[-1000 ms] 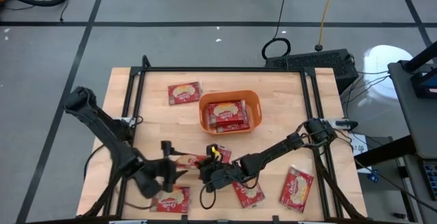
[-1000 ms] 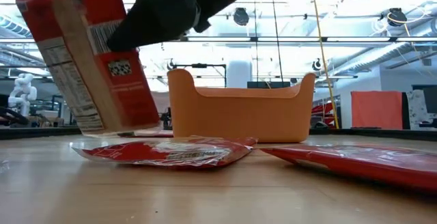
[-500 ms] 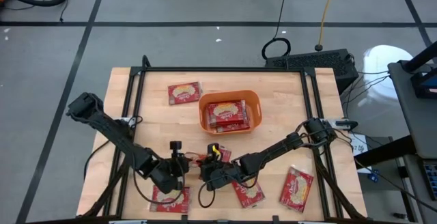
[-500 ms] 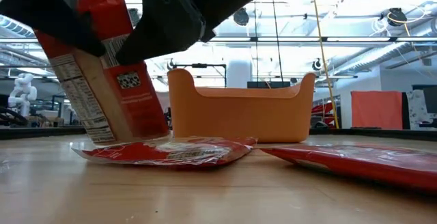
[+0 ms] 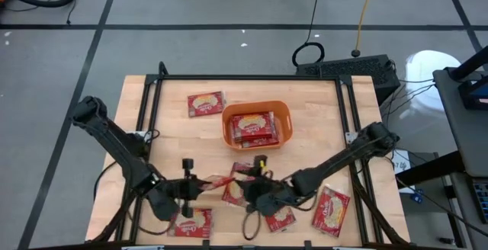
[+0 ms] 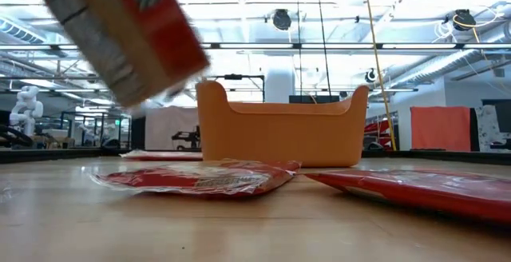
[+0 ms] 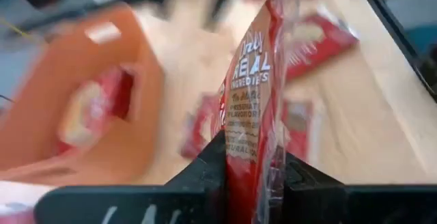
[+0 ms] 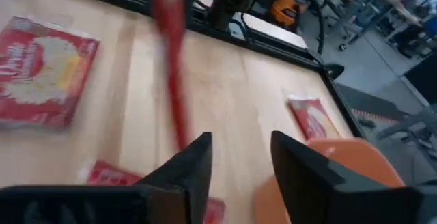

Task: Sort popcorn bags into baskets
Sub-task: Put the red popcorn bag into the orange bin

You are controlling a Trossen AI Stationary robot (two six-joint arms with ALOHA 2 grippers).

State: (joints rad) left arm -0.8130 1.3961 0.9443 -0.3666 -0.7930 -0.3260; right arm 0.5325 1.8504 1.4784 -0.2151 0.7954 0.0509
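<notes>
High view: I note a pale wood table (image 5: 313,113) on a grey tiled floor. The orange plastic bin (image 5: 256,125), rounded at its corners, holds red packets. My left gripper (image 7: 256,173) is clamped on a glossy red popcorn bag (image 7: 249,98), held edge-up off the table. My right gripper (image 8: 239,159), just beside that bag, stands parted and empty.

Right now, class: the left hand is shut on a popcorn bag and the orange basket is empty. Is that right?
Not quite. The left hand is shut on a popcorn bag, but the orange basket is not empty: the high view shows red bags lying in it.
</notes>
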